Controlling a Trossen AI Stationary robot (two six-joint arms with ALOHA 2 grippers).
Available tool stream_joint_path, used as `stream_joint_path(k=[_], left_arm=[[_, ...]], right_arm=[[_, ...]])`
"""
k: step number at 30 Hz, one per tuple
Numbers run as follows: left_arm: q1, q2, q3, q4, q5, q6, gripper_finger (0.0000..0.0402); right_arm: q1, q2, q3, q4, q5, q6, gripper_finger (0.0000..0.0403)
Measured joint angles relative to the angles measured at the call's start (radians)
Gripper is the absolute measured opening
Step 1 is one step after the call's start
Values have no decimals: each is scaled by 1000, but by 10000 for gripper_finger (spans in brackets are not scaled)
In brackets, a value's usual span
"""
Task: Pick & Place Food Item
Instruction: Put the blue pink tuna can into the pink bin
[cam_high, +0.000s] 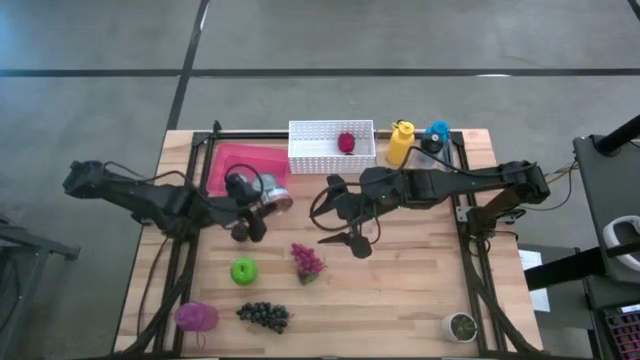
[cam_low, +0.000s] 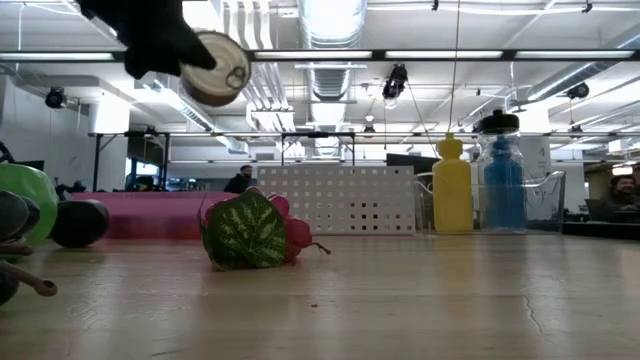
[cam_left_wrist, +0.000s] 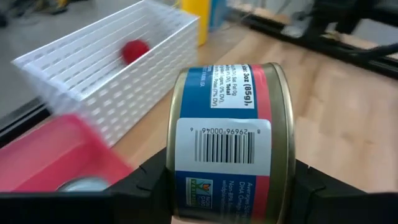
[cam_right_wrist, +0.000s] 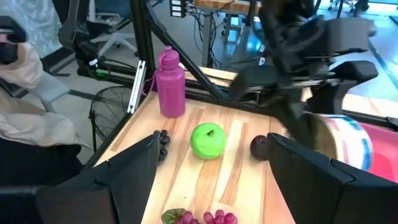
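Left end effector (cam_high: 262, 203) clamped on tin can (cam_high: 275, 195), held aloft above bench (cam_high: 420, 290) beside pink tray (cam_high: 235, 163). Right end effector (cam_high: 350, 240) spread wide, empty, hovering mid-bench near red grapes (cam_high: 306, 261). Green apple (cam_high: 243, 270) nearer front; white basket (cam_high: 330, 147) at far edge.

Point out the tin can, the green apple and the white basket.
tin can (cam_left_wrist: 227, 155): left wrist view, on its barcode label.
green apple (cam_high: 244, 270): high view, on the middle of its top.
white basket (cam_high: 318, 158): high view, on its near perforated wall.
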Motion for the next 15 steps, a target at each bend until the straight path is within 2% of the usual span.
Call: stream_joint_path(k=[7, 15], left_arm=[[148, -35, 0, -144, 61, -46, 185], [366, -30, 0, -192, 269, -22, 185]], right_arm=[[2, 0, 0, 3, 0, 0, 306], [4, 0, -2, 7, 0, 0, 318]])
